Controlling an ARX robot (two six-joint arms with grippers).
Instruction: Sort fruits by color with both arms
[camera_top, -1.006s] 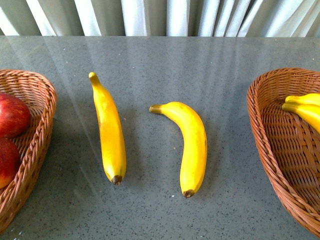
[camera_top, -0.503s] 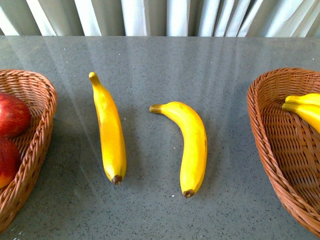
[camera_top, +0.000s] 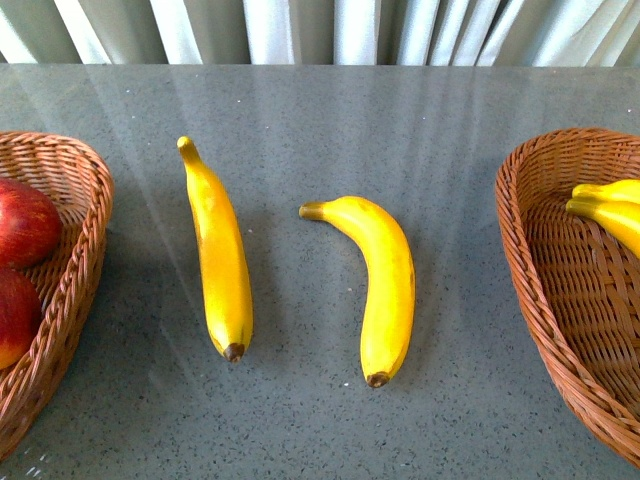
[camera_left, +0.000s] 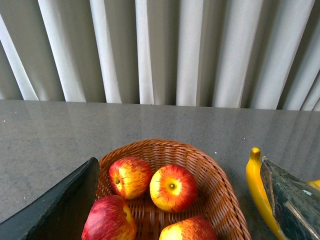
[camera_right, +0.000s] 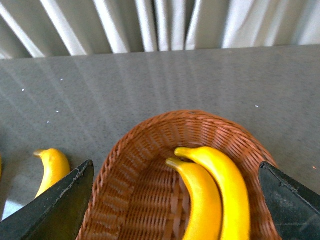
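Two yellow bananas lie on the grey table between the baskets, one on the left (camera_top: 220, 255) and one on the right (camera_top: 380, 285). The left wicker basket (camera_top: 80, 230) holds red apples (camera_top: 25, 222). In the left wrist view it holds several apples (camera_left: 172, 187). My left gripper (camera_left: 177, 162) is open and empty above that basket (camera_left: 220, 175), with the left banana (camera_left: 257, 185) beside one finger. My right gripper (camera_right: 176, 164) is open and empty above the right basket (camera_right: 125, 155), which holds two bananas (camera_right: 227, 190). Neither gripper shows in the front view.
The right basket (camera_top: 535, 270) stands at the table's right side with its bananas (camera_top: 610, 215) at the frame edge. A banana on the table (camera_right: 50, 167) shows beside it in the right wrist view. Grey-white curtains (camera_top: 320, 30) hang behind the table's far edge.
The whole front view has shifted slightly upward. The bananas, apples and baskets keep their places on the table.
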